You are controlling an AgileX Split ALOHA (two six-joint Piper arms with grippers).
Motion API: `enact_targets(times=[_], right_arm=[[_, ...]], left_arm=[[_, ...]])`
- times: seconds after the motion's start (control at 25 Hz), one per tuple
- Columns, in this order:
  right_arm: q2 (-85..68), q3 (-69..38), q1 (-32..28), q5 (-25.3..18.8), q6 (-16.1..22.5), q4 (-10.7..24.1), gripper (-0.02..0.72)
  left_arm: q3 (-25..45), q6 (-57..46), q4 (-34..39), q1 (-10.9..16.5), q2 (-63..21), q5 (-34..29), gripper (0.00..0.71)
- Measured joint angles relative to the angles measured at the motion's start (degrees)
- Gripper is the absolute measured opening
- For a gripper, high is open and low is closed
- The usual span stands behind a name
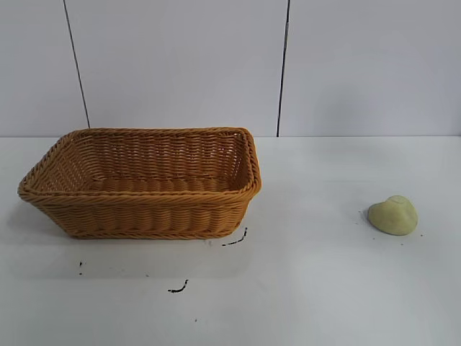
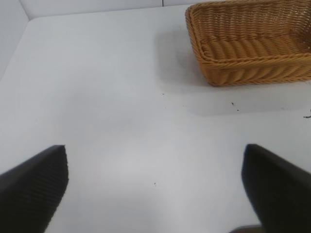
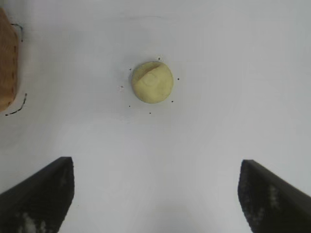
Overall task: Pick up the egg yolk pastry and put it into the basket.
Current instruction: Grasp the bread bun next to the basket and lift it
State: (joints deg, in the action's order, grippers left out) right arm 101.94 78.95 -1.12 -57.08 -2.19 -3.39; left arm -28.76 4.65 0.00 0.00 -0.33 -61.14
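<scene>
While the exterior view shows neither arm, it alone takes in both task things at once: the basket [image 1: 140, 182] stands on the white bench [image 1: 317, 288] at the left of that view, and the egg yolk pastry [image 1: 393, 215] lies well apart from it at the right, out on the bare surface. Only the wrist views bring the grippers in. From the left wrist, the left gripper [image 2: 155, 187] has its two dark fingers [image 2: 34, 187] spread wide over bare bench, nothing between them, with the basket farther off and the pastry out of frame. From the right wrist, the right gripper [image 3: 155, 194] looks steeply down on the pastry; its fingers [image 3: 39, 194] are likewise spread wide and hold nothing, the pastry lies ahead of the fingertips and clear of them, and just an edge of the basket shows at the border. The pastry is a small pale yellow-green lump, smooth and matte; from the side it reads as a low dome resting flat side down, and from above as nearly round with a faint curved crease across its top, so it has no clear long axis. Tiny dark specks dot the bench around it. The basket is orange-brown woven wicker, rectangular, with flared sides and a braided rim, open side up, its long axis running across the exterior view. A few black marks [image 1: 235, 239] lie on the bench just in front of it.
</scene>
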Motion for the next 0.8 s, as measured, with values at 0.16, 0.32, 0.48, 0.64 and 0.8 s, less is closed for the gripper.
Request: enact_targets(times=[0.16,0.32,0.48,0.64,0.8], right_arm=[[5.1,1.2,0.0,1.3,-1.4,0.0,0.656],[7.3,1.2,0.1,1.7,-2.8,0.0,0.656],[7.3,1.3,0.1,2.8,-3.5,0.0,0.656],[7.3,1.3,1.1,3.1,-3.9,-0.3,0.656],[7.3,1.3,4.0,4.1,-4.1,-0.1,0.656]], left_arm=[[0.0,0.0,0.0,0.0,0.0,0.0,0.697],[0.0,0.0,0.0,0.0,0.0,0.0,0.697],[0.0,0.0,0.0,0.0,0.0,0.0,0.697],[0.0,0.0,0.0,0.0,0.0,0.0,0.697],[0.0,0.0,0.0,0.0,0.0,0.0,0.697]])
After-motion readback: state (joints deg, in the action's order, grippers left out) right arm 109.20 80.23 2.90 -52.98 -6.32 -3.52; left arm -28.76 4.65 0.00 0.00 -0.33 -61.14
